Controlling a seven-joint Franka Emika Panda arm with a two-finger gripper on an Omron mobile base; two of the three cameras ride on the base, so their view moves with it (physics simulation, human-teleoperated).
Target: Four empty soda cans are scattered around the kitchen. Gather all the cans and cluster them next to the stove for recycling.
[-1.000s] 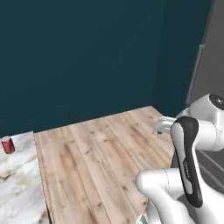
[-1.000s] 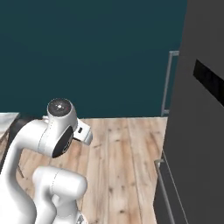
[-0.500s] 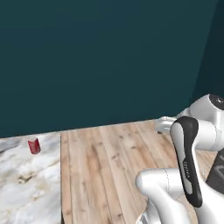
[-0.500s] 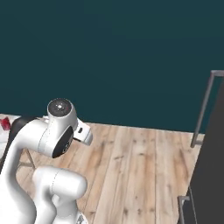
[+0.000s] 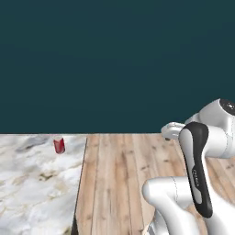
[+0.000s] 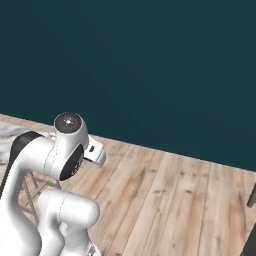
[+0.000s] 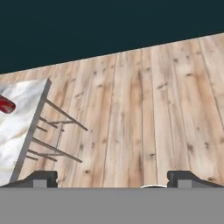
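One red soda can [image 5: 58,145] stands upright on a white marble counter [image 5: 32,183] at the left of the left base view. The hand view catches the same soda can [image 7: 5,105] at its left edge, on the marble counter [image 7: 22,118]. My gripper [image 7: 113,179] is open, its two dark fingertips [image 7: 41,178] wide apart with nothing between them. It hangs over the wooden floor, well to the right of the can. The arm is folded close to the base. The stove is out of view.
Wooden plank floor [image 6: 165,200] stretches ahead to a dark teal wall [image 5: 114,59]. Thin metal rods [image 7: 57,135] stand beside the counter's edge. A dark object [image 6: 252,200] clips the right edge of the right base view.
The whole picture has swung, so the base has turned left. The counter and can now sit further right in the left view, and the tall dark appliance has left the right view. The arm's pose is unchanged.
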